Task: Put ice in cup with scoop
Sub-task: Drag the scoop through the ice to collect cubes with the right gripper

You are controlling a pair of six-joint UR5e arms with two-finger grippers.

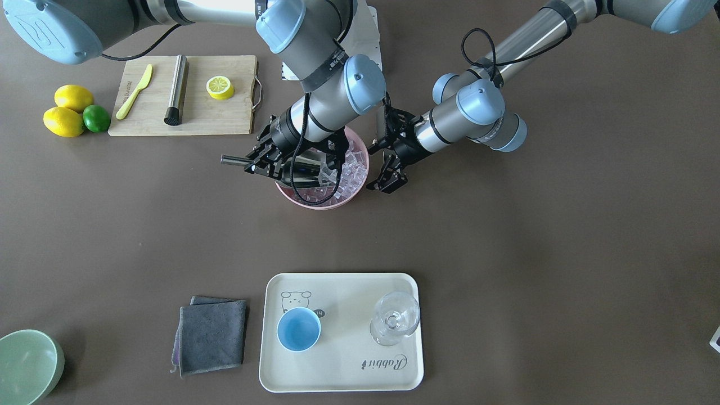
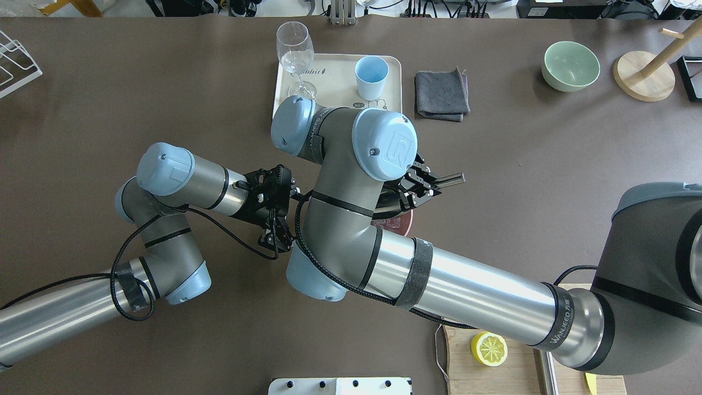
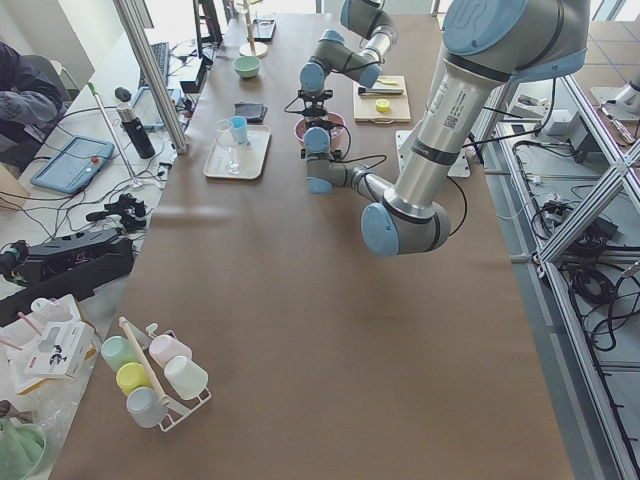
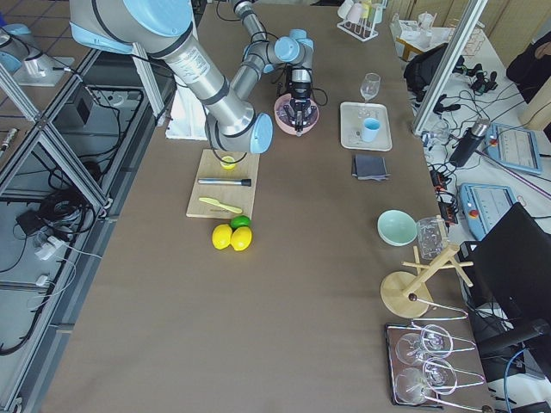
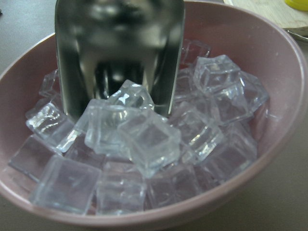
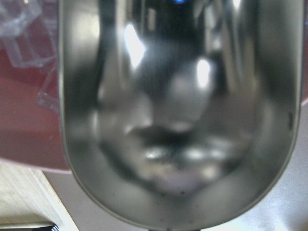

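The pink bowl [image 1: 323, 202] holds the ice [image 1: 351, 163], clear cubes heaped up in the left wrist view [image 5: 149, 134]. My right gripper [image 1: 261, 163] is shut on the steel scoop's handle [image 1: 230, 160]. The scoop's trough [image 5: 120, 48] is tilted down into the ice, and it fills the right wrist view [image 6: 178, 120]. My left gripper [image 1: 388, 169] is open and empty beside the bowl. The light-blue cup [image 1: 298, 329] stands empty on the cream tray [image 1: 337, 371], apart from both arms. It also shows in the overhead view [image 2: 371, 77].
A clear stemmed glass [image 1: 395, 318] stands on the tray next to the cup. A grey cloth [image 1: 212, 334] and a pale-green bowl [image 1: 25, 365] lie beside the tray. A cutting board [image 1: 214, 118] carries a lemon half [image 1: 220, 87], a steel cylinder [image 1: 176, 90] and a plastic knife [image 1: 134, 93].
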